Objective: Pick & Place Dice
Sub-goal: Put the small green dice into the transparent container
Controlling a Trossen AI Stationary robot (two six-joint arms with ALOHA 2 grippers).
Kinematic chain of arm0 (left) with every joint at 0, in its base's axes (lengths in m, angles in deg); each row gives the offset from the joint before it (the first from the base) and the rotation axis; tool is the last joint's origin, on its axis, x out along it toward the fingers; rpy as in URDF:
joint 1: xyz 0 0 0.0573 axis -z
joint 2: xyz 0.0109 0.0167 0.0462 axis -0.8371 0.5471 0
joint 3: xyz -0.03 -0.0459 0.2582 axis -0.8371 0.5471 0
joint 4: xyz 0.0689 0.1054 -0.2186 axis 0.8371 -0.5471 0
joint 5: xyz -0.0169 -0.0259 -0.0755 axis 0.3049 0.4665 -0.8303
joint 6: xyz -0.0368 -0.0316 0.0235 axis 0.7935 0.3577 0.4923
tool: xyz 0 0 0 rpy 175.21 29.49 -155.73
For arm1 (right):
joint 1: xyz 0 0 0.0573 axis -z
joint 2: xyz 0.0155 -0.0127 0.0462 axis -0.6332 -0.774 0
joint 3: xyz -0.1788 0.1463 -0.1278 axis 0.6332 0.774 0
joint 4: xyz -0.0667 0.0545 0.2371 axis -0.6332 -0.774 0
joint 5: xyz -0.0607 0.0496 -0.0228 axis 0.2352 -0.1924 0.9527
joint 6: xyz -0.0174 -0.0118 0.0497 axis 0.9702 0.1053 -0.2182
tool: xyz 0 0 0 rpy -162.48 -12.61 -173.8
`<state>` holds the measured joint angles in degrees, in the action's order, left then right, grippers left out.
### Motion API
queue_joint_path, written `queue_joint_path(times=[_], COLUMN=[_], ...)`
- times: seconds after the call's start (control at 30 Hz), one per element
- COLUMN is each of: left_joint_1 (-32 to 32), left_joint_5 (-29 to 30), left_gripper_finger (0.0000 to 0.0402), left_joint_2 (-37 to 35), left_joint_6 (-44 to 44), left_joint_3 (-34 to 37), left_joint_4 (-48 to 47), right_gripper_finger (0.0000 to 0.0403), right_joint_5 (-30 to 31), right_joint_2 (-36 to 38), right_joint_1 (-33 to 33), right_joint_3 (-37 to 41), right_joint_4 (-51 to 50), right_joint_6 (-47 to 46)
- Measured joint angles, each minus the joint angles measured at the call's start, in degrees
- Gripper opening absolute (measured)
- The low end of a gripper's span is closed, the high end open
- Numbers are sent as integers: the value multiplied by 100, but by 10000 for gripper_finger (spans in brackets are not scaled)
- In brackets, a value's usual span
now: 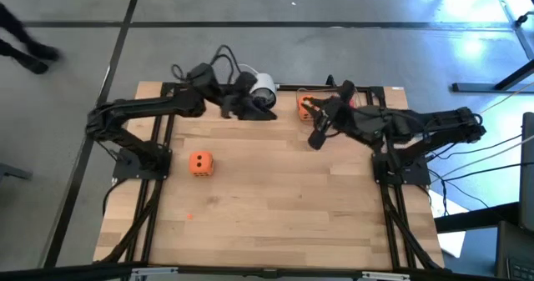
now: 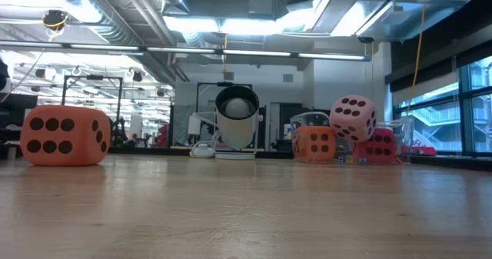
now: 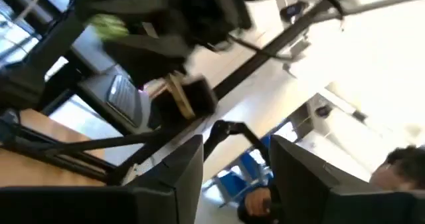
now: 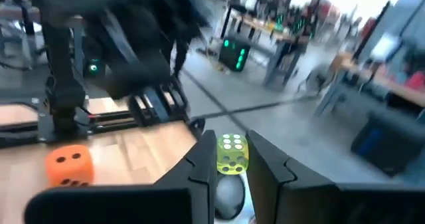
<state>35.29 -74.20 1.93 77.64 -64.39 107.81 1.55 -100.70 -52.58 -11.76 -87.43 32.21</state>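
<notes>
Dice: one orange die (image 1: 200,163) at the desk's (image 1: 275,206) nine o'clock, others bunched near one o'clock. Left gripper (image 1: 265,114) jaws apart, empty; right gripper (image 4: 230,159) jaws pinching a small yellow-green die (image 4: 232,153).

Industrial lab/workshop, exposed ceiling ducts (image 2: 115,21), strip lights (image 2: 223,24), workbenches w/ equipment (image 4: 279,31)

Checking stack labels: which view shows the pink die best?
Low view: the pink die perches tilted on an orange die and a red die, unobstructed. The high view doesn't show it clearly, and neither wrist view shows it.
</notes>
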Motion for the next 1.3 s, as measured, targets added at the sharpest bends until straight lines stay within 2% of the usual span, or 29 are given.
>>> queue_joint_path(times=[0.13,0.3,0.43,0.6,0.9,1.07,1.3], left_joint_1=[4,115,346,788,1968,2614,3485], left_joint_5=[288,1256,2202,3394,5688,6213,6468], left_gripper_finger=[148,129,121,116,115,115,115], left_joint_2=[-664,-1441,-1865,-2183,-2500,-2492,-2283], left_joint_6=[-1150,-2580,-3009,-3024,-2679,-2232,-1407], left_joint_3=[-4,-4,-4,-4,-4,-4,-4], left_joint_4=[-1734,-4344,-5875,-7262,-8857,-9440,-10397], right_gripper_finger=[53,53,53,53,53,53,53], right_joint_5=[-315,-944,-1423,-2250,-3613,-4107,-4119], right_joint_2=[168,235,216,137,-502,-1051,-1814], right_joint_1=[246,589,1055,1880,3336,3671,3915], right_joint_3=[-8,-8,-8,-4,-2,-2,-2], right_joint_4=[-915,-1828,-2226,-2716,-3163,-3244,-3697], right_joint_6=[-1075,-2195,-2587,-2786,-2567,-2546,-2399])
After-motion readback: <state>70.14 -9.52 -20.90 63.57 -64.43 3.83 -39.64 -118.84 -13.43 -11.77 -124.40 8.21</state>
